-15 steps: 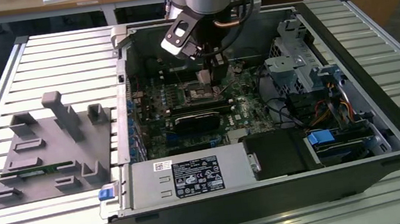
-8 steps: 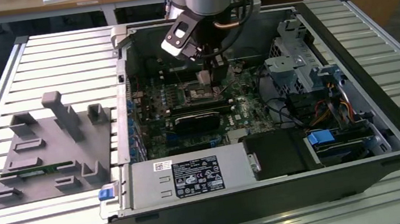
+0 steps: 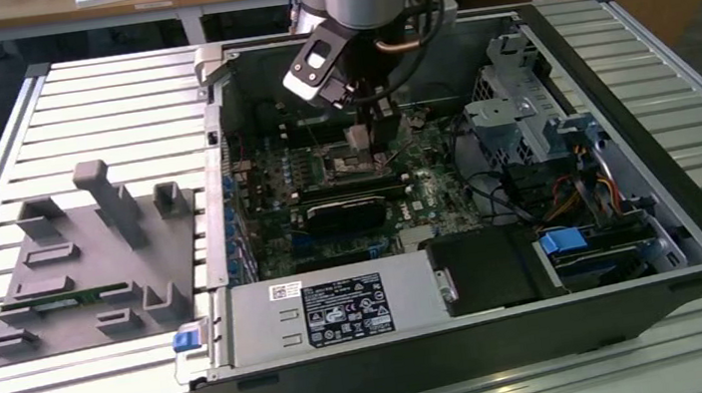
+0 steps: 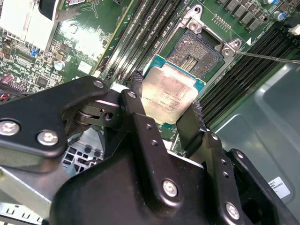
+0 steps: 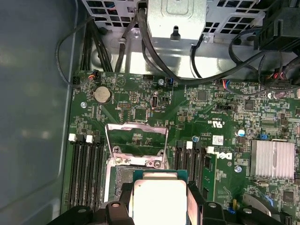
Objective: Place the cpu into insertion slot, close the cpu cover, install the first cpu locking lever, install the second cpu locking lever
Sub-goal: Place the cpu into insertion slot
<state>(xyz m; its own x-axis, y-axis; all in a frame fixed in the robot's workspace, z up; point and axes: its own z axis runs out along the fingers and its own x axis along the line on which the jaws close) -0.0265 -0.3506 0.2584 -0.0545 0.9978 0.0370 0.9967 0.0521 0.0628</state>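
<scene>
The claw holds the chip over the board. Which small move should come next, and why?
Probably shift the small flat square silvery-tan chip, gripped in the black claw, sideways until it is centred over the silver-rimmed square socket. In the second wrist view the chip covers only one socket edge; the thin silver cover frame stands open.

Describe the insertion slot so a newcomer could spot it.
In the open computer case, on the green circuit board, find the long black memory slots. Between their two banks sits the insertion slot: square, silver-rimmed and dark-centred, where its neighbours are narrow strips.
</scene>
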